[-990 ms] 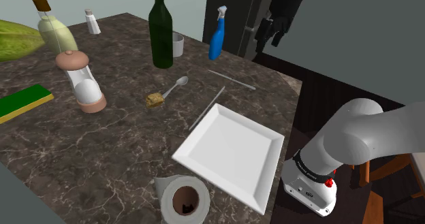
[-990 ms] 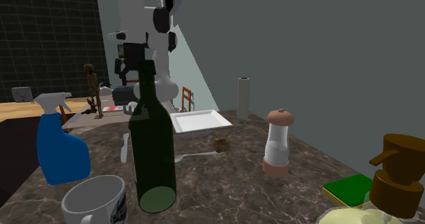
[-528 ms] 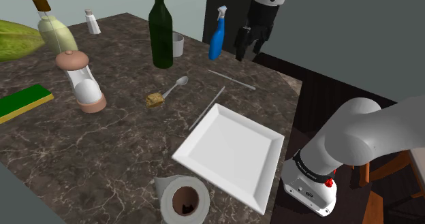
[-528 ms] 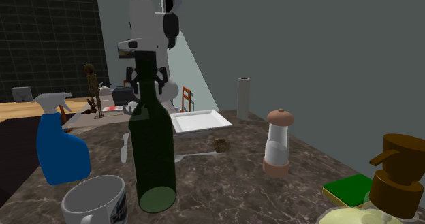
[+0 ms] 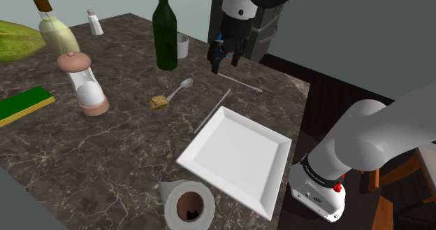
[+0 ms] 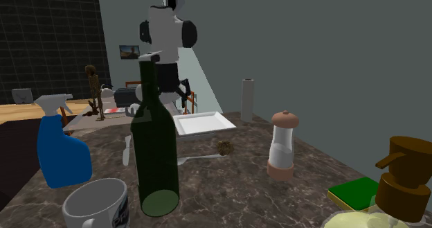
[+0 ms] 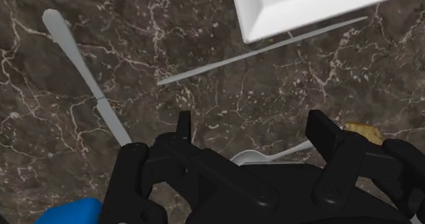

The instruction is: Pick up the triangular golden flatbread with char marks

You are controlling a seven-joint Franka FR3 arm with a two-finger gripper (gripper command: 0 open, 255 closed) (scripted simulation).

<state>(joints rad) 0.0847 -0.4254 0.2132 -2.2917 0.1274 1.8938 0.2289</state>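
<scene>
Dark marble tabletop (image 5: 105, 152) is bearing a white square plate (image 5: 237, 159) and a green bottle (image 5: 165, 40) while the black gripper (image 5: 221, 59) is hovering above, fingers (image 7: 325, 137) spread and gripping nothing; the golden flatbread (image 5: 158, 102) is lying beside the handle of a spoon (image 5: 180, 89)

- you'll find the flatbread (image 5: 158, 103) as a small golden-brown piece with darker patches, lying on the dark marbled table (image 5: 105, 152).
- in the shoulder view it sits at 10 o'clock from the white plate (image 5: 237, 155), just beside the spoon (image 5: 180, 89), at the handle end.
</scene>
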